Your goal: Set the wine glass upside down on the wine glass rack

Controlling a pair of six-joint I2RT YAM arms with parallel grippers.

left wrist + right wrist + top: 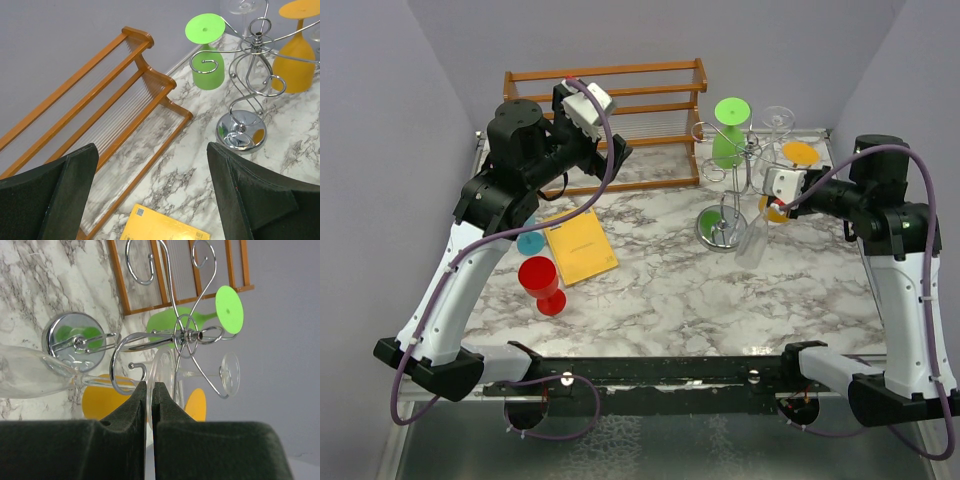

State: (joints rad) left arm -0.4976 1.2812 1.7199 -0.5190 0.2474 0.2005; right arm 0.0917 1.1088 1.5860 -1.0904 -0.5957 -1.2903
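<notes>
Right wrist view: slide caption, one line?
Right fingers pinch the clear wine glass by its foot at the wire rack.

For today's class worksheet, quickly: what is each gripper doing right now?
Left gripper: open, holding nothing.
Right gripper: closed on the clear wine glass.

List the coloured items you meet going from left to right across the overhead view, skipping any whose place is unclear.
red wine glass → yellow book → green wine glass → orange wine glass

Bright even light, soft shadows, glints on the wine glass rack (241, 131).
</notes>
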